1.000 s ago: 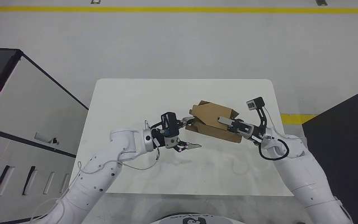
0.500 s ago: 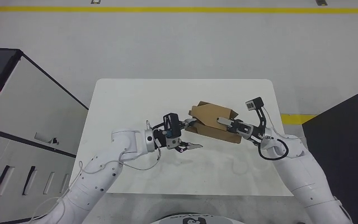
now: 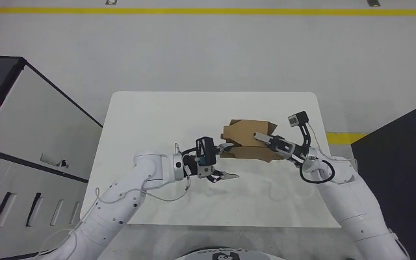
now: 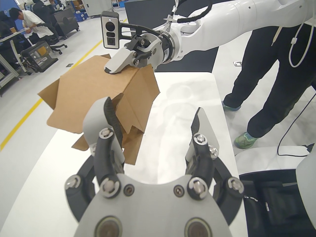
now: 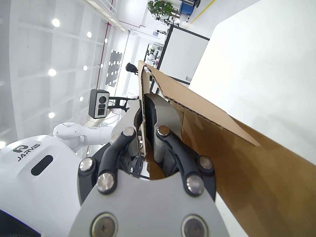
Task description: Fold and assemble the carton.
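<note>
While right gripper [image 5: 145, 107] pinches the carton [image 5: 222, 154], left gripper [image 4: 153, 110] stands spread.

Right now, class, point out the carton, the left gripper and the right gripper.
carton [image 3: 246, 131], top view, on its upper cardboard panel.
left gripper [image 4: 152, 106], left wrist view, midway between its open jaws.
right gripper [image 5: 144, 103], right wrist view, midway between jaws shut on a carton wall.

White table [image 3: 149, 110], grey floor [image 3: 195, 52], yellow line [image 3: 195, 11] beyond; ceiling lights [image 5: 55, 22] lit.
</note>
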